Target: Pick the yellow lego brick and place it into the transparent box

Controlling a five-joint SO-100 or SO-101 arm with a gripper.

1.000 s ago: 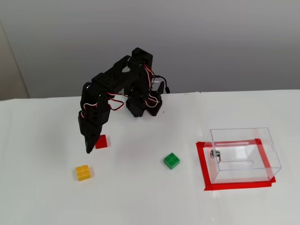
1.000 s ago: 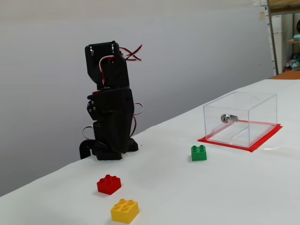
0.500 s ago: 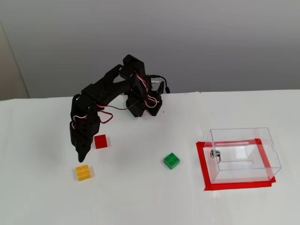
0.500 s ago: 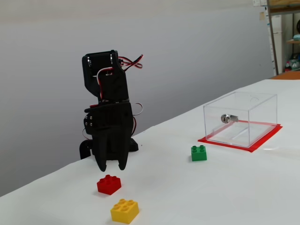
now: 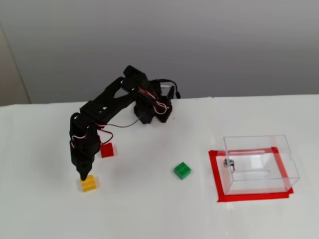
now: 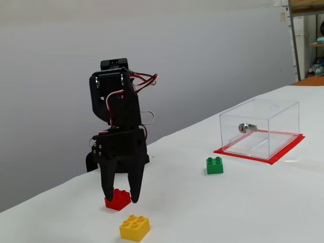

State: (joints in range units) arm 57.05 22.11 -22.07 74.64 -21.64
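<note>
The yellow lego brick point(image 5: 89, 183) lies on the white table at the front left; it also shows in the other fixed view point(image 6: 134, 228). My black gripper point(image 5: 84, 175) points straight down, its tips just above and behind the brick. In the side-on fixed view the gripper point(image 6: 121, 197) is open and empty, its fingers point(image 6: 107, 192) framing the red block in the picture, with the yellow brick lying free in front. The transparent box point(image 5: 259, 149) stands empty far to the right, and also shows in the other fixed view point(image 6: 273, 116).
A small red block point(image 5: 106, 150) point(image 6: 117, 201) lies just behind the gripper. A green brick point(image 5: 182, 170) point(image 6: 214, 165) sits between the arm and the box. The box rests on a red tape frame point(image 5: 215, 174) point(image 6: 243, 154). The arm's base point(image 5: 154, 112) is at the back.
</note>
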